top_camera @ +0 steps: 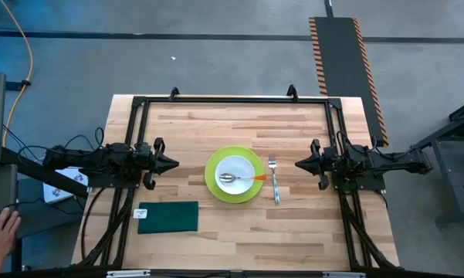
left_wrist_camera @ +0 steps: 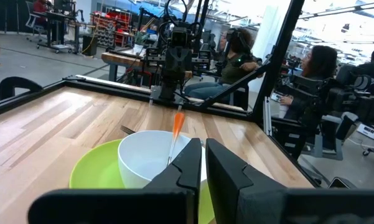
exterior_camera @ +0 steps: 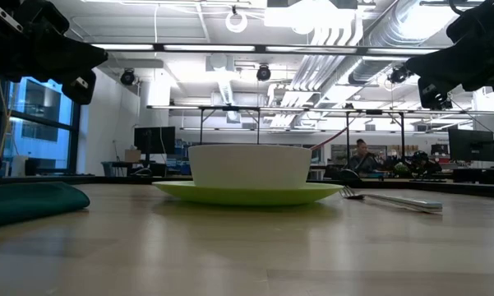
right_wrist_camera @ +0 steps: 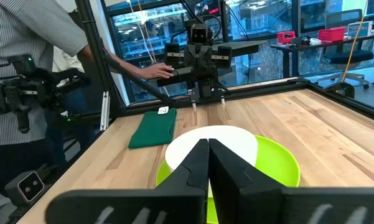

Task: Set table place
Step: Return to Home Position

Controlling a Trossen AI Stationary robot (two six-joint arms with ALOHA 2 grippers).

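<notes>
A white bowl (top_camera: 237,179) stands on a lime green plate (top_camera: 213,185) at the middle of the wooden table (top_camera: 185,131). A spoon with an orange handle (top_camera: 256,177) lies in the bowl. A metal fork (top_camera: 274,182) lies on the table right of the plate. A dark green cloth (top_camera: 168,217) lies flat at the near left. My left gripper (top_camera: 174,163) is shut and empty, left of the plate, above the table. My right gripper (top_camera: 297,163) is shut and empty, right of the fork.
The table's black metal frame (top_camera: 232,99) runs along the far edge and the sides. A person's hand (top_camera: 0,230) shows beyond the table's left edge. Bare wood lies between the plate and the far edge.
</notes>
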